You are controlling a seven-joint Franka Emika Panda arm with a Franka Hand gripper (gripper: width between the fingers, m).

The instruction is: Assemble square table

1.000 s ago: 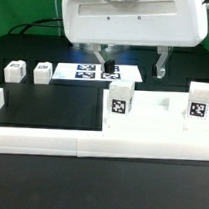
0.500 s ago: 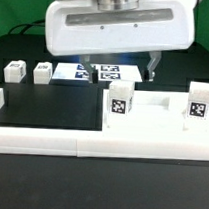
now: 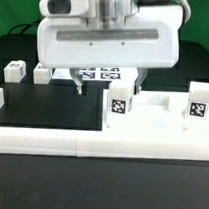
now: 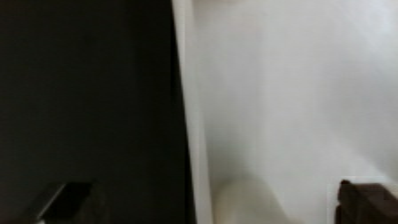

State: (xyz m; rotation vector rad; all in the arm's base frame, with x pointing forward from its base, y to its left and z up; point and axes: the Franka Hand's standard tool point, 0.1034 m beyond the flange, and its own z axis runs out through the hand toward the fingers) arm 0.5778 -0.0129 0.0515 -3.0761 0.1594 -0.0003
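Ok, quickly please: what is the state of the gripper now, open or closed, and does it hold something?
The gripper: open, jaws wide apart, holding nothing.

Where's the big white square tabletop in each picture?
Exterior view: the square tabletop lies flat on the exterior view's right.
Wrist view: the square tabletop is the wide white area beside the dark part.
Shared landmark: its straight edge against the black mat.
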